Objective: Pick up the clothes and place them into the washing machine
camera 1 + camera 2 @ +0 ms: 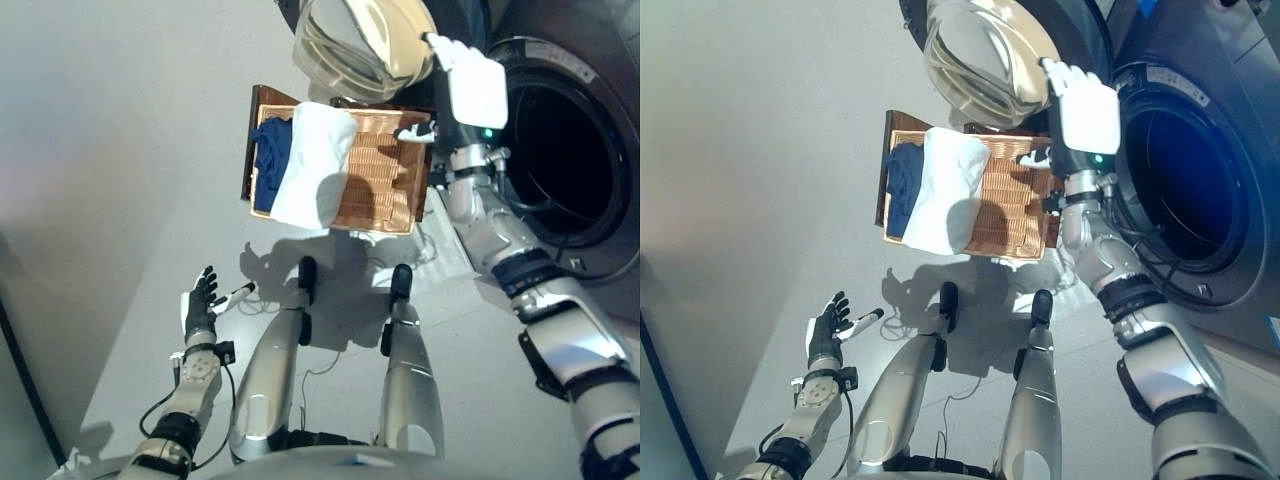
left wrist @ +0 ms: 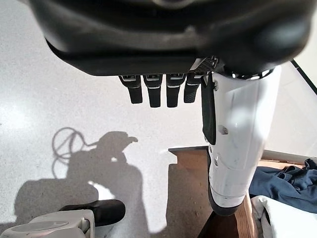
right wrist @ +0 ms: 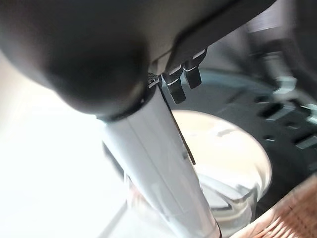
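Just beside the right hand (image 1: 468, 85), on its basket side, the clothes lie in the wicker basket (image 1: 385, 190): a white piece (image 1: 315, 160) draped over a blue one (image 1: 268, 160), both at the end of the basket away from that hand. They look soft, light and limp, so a bunched grab at the white fold should lift them. This hand is raised by the open door (image 1: 360, 45), fingers straight, holding nothing. Beyond it gapes the drum (image 1: 545, 150), wide and clear. The left hand (image 1: 200, 300) hangs low, relaxed and empty, with bare floor (image 1: 120, 150) around it.
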Tool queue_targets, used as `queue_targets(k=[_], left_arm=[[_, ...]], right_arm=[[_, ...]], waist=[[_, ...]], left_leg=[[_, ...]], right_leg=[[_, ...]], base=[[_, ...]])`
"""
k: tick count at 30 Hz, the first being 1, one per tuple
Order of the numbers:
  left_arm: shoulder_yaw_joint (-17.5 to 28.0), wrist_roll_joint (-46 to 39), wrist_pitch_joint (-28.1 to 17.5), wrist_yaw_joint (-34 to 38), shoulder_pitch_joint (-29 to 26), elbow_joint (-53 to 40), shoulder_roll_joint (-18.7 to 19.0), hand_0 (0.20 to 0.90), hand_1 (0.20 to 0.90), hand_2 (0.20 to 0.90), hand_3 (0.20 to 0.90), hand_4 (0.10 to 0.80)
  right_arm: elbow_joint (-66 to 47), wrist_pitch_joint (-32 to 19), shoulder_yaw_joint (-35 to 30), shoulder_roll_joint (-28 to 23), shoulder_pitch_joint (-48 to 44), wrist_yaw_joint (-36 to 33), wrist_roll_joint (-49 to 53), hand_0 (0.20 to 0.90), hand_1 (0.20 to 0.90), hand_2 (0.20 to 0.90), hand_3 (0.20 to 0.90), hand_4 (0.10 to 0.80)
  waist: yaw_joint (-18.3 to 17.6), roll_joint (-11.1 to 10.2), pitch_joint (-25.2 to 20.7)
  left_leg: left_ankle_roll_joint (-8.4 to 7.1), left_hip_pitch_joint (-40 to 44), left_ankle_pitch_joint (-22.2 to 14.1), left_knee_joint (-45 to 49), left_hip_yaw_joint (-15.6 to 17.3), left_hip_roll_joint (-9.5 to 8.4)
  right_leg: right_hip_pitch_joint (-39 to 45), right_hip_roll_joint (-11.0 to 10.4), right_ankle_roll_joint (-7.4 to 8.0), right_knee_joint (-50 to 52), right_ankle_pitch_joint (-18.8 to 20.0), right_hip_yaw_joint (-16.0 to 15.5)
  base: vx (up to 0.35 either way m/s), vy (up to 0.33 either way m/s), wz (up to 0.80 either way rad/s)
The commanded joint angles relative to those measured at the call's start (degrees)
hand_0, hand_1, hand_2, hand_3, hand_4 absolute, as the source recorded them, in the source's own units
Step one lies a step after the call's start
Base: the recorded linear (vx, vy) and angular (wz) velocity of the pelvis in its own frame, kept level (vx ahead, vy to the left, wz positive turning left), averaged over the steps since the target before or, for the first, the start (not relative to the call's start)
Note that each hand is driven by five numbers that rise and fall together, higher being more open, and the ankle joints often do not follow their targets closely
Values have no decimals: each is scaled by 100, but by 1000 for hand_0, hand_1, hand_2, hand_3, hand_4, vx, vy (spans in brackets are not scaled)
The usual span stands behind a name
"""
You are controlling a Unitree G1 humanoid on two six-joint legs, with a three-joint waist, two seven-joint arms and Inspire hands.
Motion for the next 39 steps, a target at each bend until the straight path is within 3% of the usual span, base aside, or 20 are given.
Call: queue_targets(k=[1, 6, 14, 39], left_arm=[[160, 25, -313, 39, 110, 5, 513, 900, 900, 900, 900, 800], [117, -24, -312, -33, 57, 46, 588, 900, 900, 900, 900, 800], [13, -52, -278, -41, -60, -17, 645, 900, 900, 900, 900, 800], [-65, -62, -262, 103, -286, 106, 718, 900, 900, 900, 900, 800]], right_arm=[[-54, 82, 359, -261, -771, 150, -925, 900, 900, 900, 900, 800], [272, 22, 1447, -312, -1471, 644, -1598, 900, 900, 900, 900, 800], [650, -83, 2280, 5, -1838, 1011, -1959, 900, 900, 900, 900, 800], [1234, -85, 2522, 1247, -1898, 1111, -2020, 900, 900, 900, 900, 800]], waist=[[286, -150, -373], [358, -283, -309], [508, -385, -210], [827, -404, -68]], left_leg=[[-539, -94, 144, -268, -217, 205], [-571, -81, 183, -303, -293, 206], [-599, -16, 299, -458, -448, 200], [-596, 27, 528, -704, -782, 117]], right_leg=[[228, 121, -158, 601, -605, -106], [294, 112, -151, 547, -586, -180], [435, 93, -155, 486, -599, -354], [643, 12, -179, 445, -660, -761]], base=[[0, -5, 4], [-2, -8, 9], [-2, -15, 11], [-4, -1, 8]])
